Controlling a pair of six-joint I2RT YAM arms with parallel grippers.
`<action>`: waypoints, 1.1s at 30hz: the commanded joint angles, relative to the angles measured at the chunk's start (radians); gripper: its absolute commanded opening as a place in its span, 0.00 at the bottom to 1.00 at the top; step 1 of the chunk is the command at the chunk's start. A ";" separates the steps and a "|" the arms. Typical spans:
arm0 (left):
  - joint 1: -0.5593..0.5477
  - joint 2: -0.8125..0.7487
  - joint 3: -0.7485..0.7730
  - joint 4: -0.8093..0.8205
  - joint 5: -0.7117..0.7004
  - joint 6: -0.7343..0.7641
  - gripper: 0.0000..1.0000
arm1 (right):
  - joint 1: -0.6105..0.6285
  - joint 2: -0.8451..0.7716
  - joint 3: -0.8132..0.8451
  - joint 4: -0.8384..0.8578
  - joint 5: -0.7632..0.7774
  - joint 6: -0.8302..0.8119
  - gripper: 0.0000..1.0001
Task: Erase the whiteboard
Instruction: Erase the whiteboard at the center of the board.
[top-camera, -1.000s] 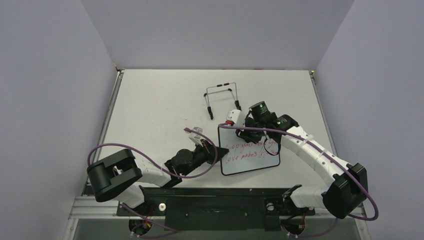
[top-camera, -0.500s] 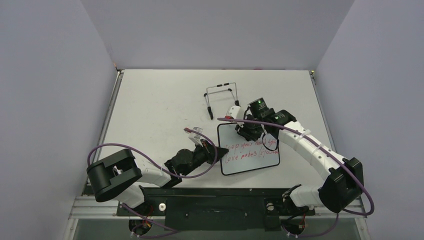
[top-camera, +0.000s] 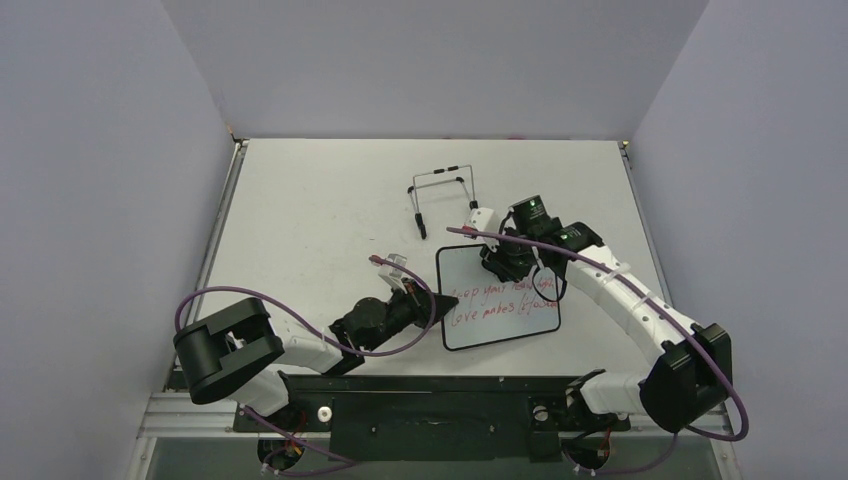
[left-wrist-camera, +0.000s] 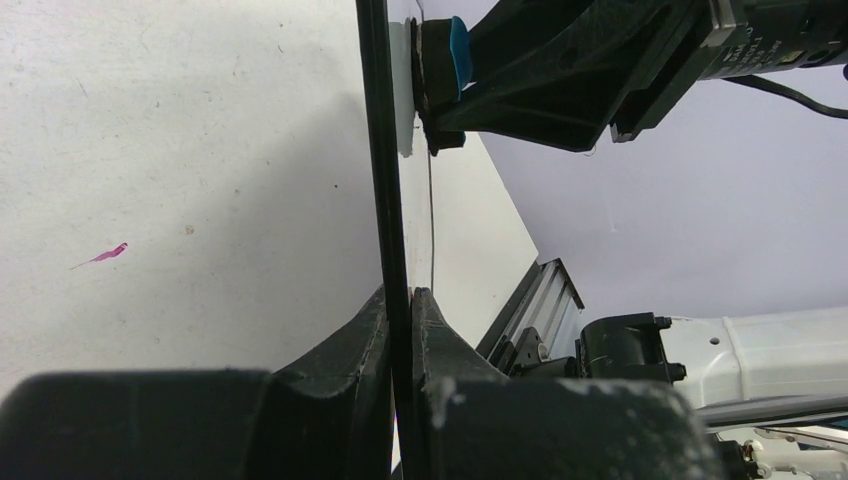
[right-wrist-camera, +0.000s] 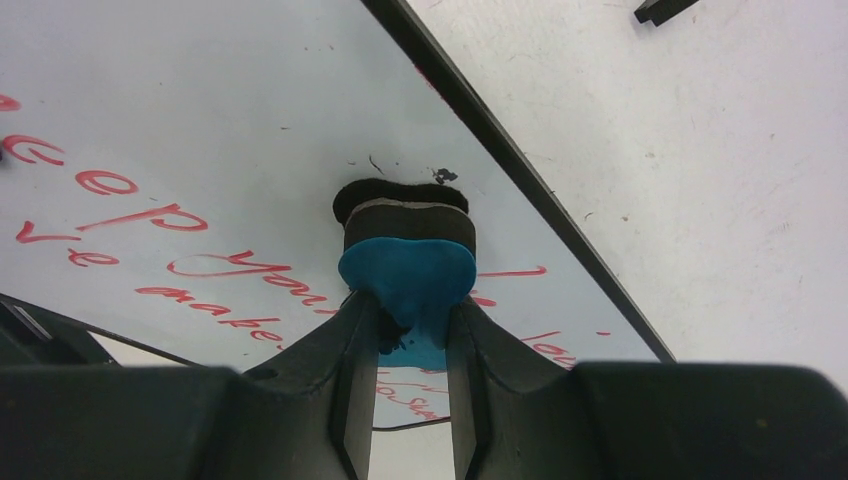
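Left hand (left-wrist-camera: 400, 297) clamps whiteboard (top-camera: 495, 332) edge to steady it; right hand (right-wrist-camera: 405, 320) pinches blue eraser (right-wrist-camera: 408, 268), felt pressed ahead onto red writing (right-wrist-camera: 110, 200)

The right hand (right-wrist-camera: 408, 318) slid the eraser (right-wrist-camera: 405, 268) rightward along the whiteboard (right-wrist-camera: 200, 120).

**White tabletop, and what's sitting on it**

We've got a flat matte white tabletop (top-camera: 320, 200) boxed in by pale walls on three sides. Around the far middle stands a thin silver wire stand (top-camera: 440, 176). Closer to the near edge, right of centre, there's a small rectangular whiteboard (top-camera: 480, 325) with a thin black frame and red handwriting. It's not resting flat. There's also a tiny pink mark (left-wrist-camera: 105, 254) on the surface.
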 joint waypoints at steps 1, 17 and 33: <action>-0.028 -0.035 0.037 0.102 0.127 0.086 0.00 | 0.009 0.052 0.090 0.051 -0.032 -0.011 0.00; -0.028 -0.035 0.038 0.104 0.131 0.089 0.00 | -0.012 -0.021 -0.001 0.065 -0.028 -0.085 0.00; -0.029 -0.045 0.036 0.100 0.131 0.092 0.00 | 0.079 -0.063 -0.107 0.015 -0.022 -0.113 0.00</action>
